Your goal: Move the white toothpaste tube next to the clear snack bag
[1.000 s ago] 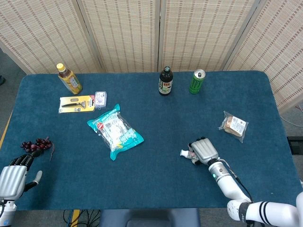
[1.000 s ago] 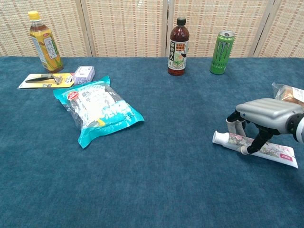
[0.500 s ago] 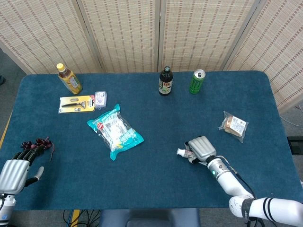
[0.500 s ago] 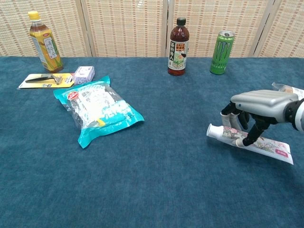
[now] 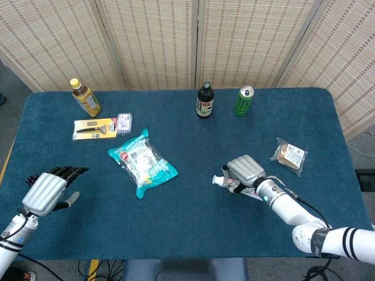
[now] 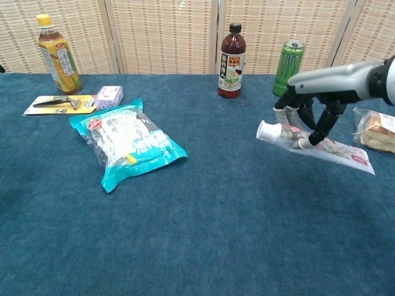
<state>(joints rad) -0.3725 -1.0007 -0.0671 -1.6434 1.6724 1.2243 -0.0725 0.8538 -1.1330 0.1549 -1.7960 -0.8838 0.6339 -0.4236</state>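
Chest view shows us the right hand (image 6: 316, 98) best. Its fingers (image 6: 301, 142) curl down around the white toothpaste tube (image 6: 315, 146) and grip it near the cap end. The tube is lifted off the tabletop (image 6: 203, 234). Its cap points toward the left edge and sits a little higher than its flat tail. From the head view we see the same hand (image 5: 245, 172) over the tube (image 5: 229, 182), in the right half of the tabletop (image 5: 199, 228) and closer to the front edge than the back.

Just past the tube's tail, toward the right edge, lies the clear snack bag (image 6: 375, 127). We see it in the head view too (image 5: 289, 156). The tube and the bag are near each other, but they do not touch.

The left hand (image 5: 48, 191) is by the front left corner. Its fingers are spread apart and it holds nothing.

Toward the middle of the tabletop lies a teal snack pack (image 5: 142, 161). Along the back edge stand a dark bottle (image 5: 204, 100) and a green can (image 5: 243, 101), close together. Near the back left corner we see a yellow tea bottle (image 5: 85, 98), a razor on a yellow card (image 5: 95, 128) and a small purple box (image 5: 124, 123).
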